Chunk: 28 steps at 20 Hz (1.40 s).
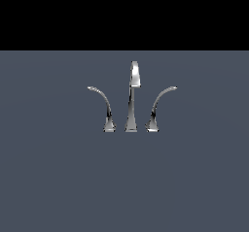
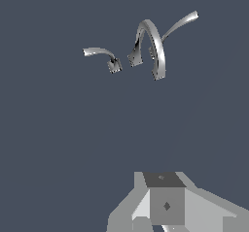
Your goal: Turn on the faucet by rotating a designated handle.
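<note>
Three chrome pieces are standing in a row on the flat slate-grey table point(image 1: 48, 177), making up the faucet point(image 1: 131, 100) at the middle of the exterior view. Rising tallest at the centre is the arching spout point(image 1: 133, 95), its bright tip catching the light. Flanking it are two slim curved levers on flared bases. Arching up on the exterior view's left, with its thin tip bending leftward, is the handle point(image 1: 103, 102); its base is sitting just beside the spout's foot. Mirroring it on the exterior view's right is the other lever point(image 1: 159, 105), curving away rightward.

No part of the arm is showing in the exterior view. Looking down from the wrist camera, the handle point(image 2: 102, 55), the spout point(image 2: 151, 46) and the other lever point(image 2: 180, 24) are all appearing in the far part of the picture, while the grey body of the gripper point(image 2: 165, 204) is filling the near edge. A wide stretch of bare table point(image 2: 58, 143) is lying between the two, so the handle is sitting well apart from the gripper, with nothing touching it. Only the boxy base of the gripper is showing; the jaws themselves are falling outside the picture, so whether they are spread or closed cannot be told.
</note>
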Available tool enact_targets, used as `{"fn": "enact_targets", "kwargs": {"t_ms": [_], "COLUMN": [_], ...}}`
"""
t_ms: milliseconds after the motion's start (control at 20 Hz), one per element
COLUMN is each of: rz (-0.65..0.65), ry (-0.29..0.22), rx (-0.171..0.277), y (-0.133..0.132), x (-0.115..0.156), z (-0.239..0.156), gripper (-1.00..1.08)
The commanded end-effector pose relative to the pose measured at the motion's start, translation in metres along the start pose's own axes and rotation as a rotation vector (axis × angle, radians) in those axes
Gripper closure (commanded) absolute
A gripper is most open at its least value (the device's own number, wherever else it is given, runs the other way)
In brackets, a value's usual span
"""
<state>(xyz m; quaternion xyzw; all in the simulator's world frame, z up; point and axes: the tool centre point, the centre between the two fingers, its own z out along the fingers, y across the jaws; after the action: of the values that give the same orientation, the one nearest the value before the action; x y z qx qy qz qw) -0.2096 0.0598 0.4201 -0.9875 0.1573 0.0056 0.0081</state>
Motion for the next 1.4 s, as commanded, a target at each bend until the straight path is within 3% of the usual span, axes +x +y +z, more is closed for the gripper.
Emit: {"fn": "enact_targets", "kwargs": {"t_ms": [0,1350], "rz": [0.056,0.622], "ry": [0.001,0.006], "rx": [0.001,0.007], "y": [-0.011,-0.099], "x": [0.005,0.093], "z": [0.011,0.126], "gripper": [1.08,1.08]}}
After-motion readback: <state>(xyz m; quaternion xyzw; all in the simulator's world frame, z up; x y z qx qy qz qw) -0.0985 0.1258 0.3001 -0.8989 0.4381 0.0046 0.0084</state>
